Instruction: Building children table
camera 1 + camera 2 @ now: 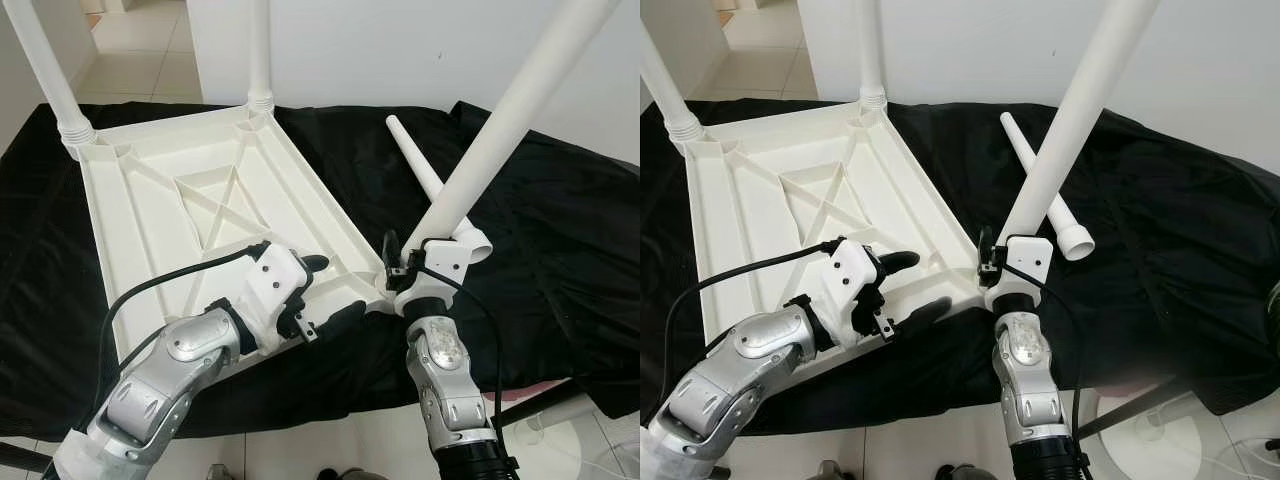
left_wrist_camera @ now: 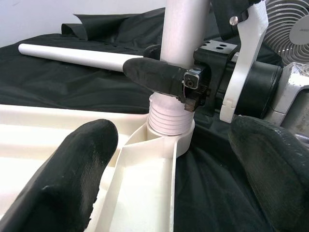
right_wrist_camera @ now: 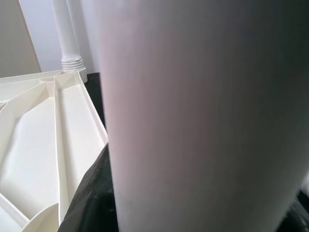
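Note:
An upside-down white tabletop (image 1: 200,200) lies on a black cloth (image 1: 560,260). Two white legs stand in its far corners (image 1: 45,70) (image 1: 260,50). My right gripper (image 1: 408,264) is shut on a third leg (image 1: 510,110), which leans to the right with its threaded end (image 2: 171,121) seated in the near right corner socket. A fourth leg (image 1: 420,170) lies loose on the cloth behind it. My left gripper (image 1: 335,288) stands open at the tabletop's near right edge, its fingers (image 2: 72,164) on either side of the rim, just short of the socket.
The cloth covers a low surface whose front edge runs crosswise beneath my arms. A white wall (image 1: 400,50) rises behind it, and tiled floor (image 1: 140,40) shows at the far left. A white fan base (image 1: 1180,430) stands on the floor at the near right.

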You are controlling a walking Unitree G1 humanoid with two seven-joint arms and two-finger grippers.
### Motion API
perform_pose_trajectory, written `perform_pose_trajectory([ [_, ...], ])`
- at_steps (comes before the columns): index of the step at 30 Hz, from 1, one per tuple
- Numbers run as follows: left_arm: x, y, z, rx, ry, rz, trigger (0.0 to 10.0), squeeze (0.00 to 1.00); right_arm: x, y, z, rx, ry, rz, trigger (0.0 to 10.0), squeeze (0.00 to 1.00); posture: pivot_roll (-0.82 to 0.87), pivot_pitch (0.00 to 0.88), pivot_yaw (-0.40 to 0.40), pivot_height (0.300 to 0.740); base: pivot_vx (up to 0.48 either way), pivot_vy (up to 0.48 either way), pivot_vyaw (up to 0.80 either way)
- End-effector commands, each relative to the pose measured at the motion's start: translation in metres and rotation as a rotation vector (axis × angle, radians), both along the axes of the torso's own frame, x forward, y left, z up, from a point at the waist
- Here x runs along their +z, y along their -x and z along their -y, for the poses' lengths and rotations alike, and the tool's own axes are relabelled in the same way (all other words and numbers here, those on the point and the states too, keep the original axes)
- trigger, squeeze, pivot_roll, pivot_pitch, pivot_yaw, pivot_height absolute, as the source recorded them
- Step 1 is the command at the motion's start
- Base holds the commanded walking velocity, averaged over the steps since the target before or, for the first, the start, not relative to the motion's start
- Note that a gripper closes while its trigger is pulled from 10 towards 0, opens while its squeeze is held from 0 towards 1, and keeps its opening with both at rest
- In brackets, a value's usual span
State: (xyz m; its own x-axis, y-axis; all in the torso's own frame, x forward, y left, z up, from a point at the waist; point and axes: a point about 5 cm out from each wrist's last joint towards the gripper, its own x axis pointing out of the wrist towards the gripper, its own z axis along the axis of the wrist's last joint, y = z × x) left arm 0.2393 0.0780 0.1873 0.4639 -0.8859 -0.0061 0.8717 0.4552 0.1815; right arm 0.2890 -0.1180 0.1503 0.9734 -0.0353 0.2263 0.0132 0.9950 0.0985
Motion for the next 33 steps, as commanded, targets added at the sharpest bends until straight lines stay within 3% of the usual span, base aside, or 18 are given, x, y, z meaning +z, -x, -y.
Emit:
perform_pose_trajectory([
  [1, 0.001, 0.005, 0.004, -0.055, -0.009, 0.011, 10.0, 0.00, -0.028, 0.003, -0.002, -0.050, -0.073, -0.153, 10.0, 0.00, -0.01, 0.107, -0.058, 0.740, 0.000, 0.000, 0.00],
  [11, 0.001, 0.004, 0.004, -0.048, -0.003, 0.011, 10.0, 0.00, -0.024, -0.007, 0.004, -0.124, -0.135, -0.205, 10.0, 0.00, -0.01, 0.114, -0.060, 0.740, 0.000, 0.000, 0.00],
  [24, 0.001, 0.004, 0.004, -0.034, 0.002, 0.012, 10.0, 0.00, -0.014, -0.013, 0.002, -0.112, -0.090, -0.149, 10.0, 0.00, -0.01, 0.123, -0.062, 0.740, 0.000, 0.000, 0.00],
  [25, 0.001, 0.003, 0.004, -0.033, 0.003, 0.012, 10.0, 0.00, -0.013, -0.012, 0.001, -0.080, -0.103, -0.135, 10.0, 1.00, -0.01, 0.123, -0.062, 0.740, 0.000, 0.000, 0.00],
  [28, 0.000, 0.004, 0.006, -0.033, 0.004, 0.011, 10.0, 0.00, -0.001, -0.012, 0.002, 0.017, -0.064, -0.048, 10.0, 1.00, -0.02, 0.123, -0.059, 0.740, 0.000, 0.000, 0.00],
  [31, -0.001, 0.004, 0.007, -0.035, 0.002, 0.009, 10.0, 0.00, 0.002, -0.013, 0.003, 0.063, -0.025, -0.031, 10.0, 1.00, -0.02, 0.123, -0.059, 0.740, 0.000, 0.000, 0.00],
  [32, -0.002, 0.005, 0.007, -0.041, -0.001, 0.005, 10.0, 0.00, 0.004, -0.013, 0.004, 0.111, 0.005, -0.018, 10.0, 0.85, -0.02, 0.123, -0.059, 0.740, 0.000, 0.000, 0.00],
  [33, -0.003, 0.006, 0.008, -0.045, -0.003, 0.003, 10.0, 0.00, 0.005, -0.014, 0.007, 0.149, 0.028, -0.009, 10.0, 0.00, -0.03, 0.123, -0.058, 0.740, 0.000, 0.000, 0.00],
])
